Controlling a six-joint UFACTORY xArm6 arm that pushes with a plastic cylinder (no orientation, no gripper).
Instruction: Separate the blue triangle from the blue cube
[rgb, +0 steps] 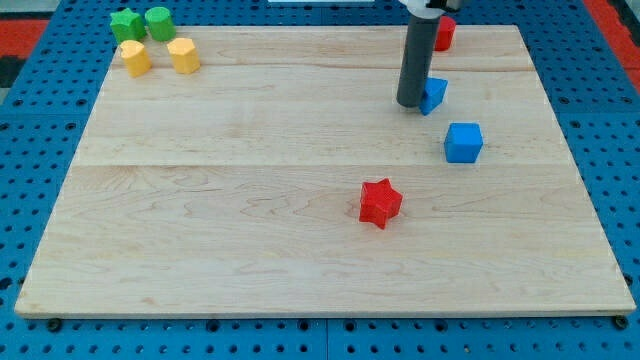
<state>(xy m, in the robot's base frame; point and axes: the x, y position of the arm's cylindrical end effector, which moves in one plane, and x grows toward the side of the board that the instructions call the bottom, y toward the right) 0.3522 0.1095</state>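
Note:
The blue triangle (435, 94) lies on the wooden board at the view's upper right, partly hidden by my rod. My tip (410, 103) rests against the triangle's left side. The blue cube (463, 142) sits a short way below and to the right of the triangle, with a small gap between the two.
A red star (380, 202) lies below the middle of the board (250, 220). A red block (444, 33) stands at the top edge behind my rod. At the top left are a green star (127, 24), a green block (159, 21) and two yellow blocks (135, 58) (183, 54).

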